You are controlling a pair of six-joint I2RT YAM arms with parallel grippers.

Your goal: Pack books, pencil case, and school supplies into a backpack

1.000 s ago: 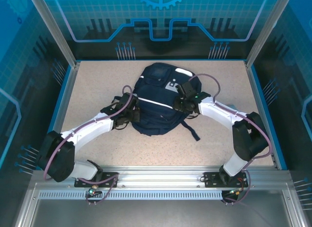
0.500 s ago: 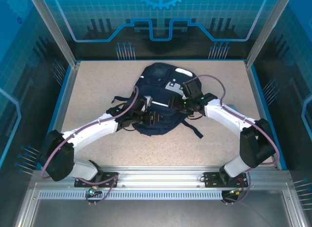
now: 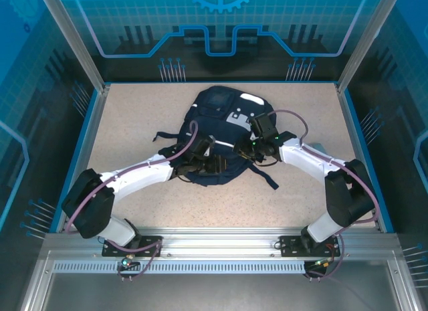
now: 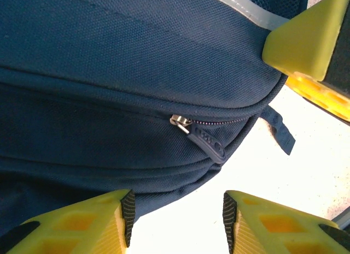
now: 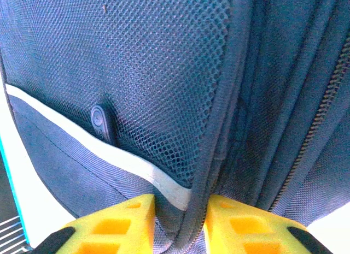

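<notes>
The navy backpack (image 3: 217,110) lies flat in the middle of the table. My left gripper (image 3: 212,165) is open at its near edge; in the left wrist view its jaws (image 4: 178,210) stand apart over bare table, just below the backpack (image 4: 136,63) and a closed zipper's pull (image 4: 206,140). My right gripper (image 3: 242,149) is shut on the backpack's right side; the right wrist view has the gripper (image 5: 180,210) pinching the piped seam beside a mesh pocket (image 5: 164,74). One yellow finger of the right gripper (image 4: 303,35) is in the left wrist view. Books, pencil case and school supplies are out of view.
Dark straps (image 3: 164,136) trail off the backpack's left, and one strap (image 3: 269,180) runs toward the near right. The speckled table (image 3: 134,117) has a blue rim (image 3: 90,137) and aluminium posts at its corners.
My left gripper went from shut to open and slid right along the backpack's near edge. My right gripper opened, then closed again on the backpack's side. The backpack's near end kept about the same shape.
</notes>
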